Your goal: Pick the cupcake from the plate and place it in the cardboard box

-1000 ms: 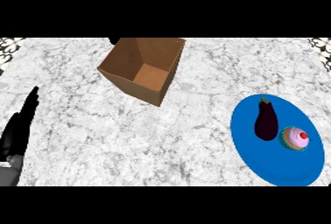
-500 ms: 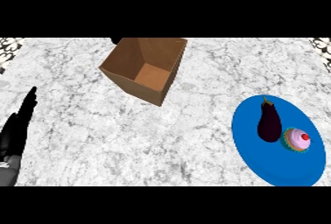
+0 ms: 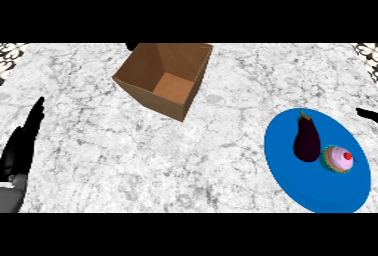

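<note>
Marble counter point(image 3: 111, 150): cupcake point(image 3: 339, 159) touching eggplant point(image 3: 306, 140) on blue plate point(image 3: 325, 192); cardboard box point(image 3: 164, 80) well apart. Left robot hand point(image 3: 22, 145) released, fingers straight; right robot hand point(image 3: 367, 114) state can't tell.

The counter point(image 3: 184, 165) is white marble with grey veins and fills almost all the view. At its two far corners a dark patterned surface point(image 3: 12, 50) shows.
</note>
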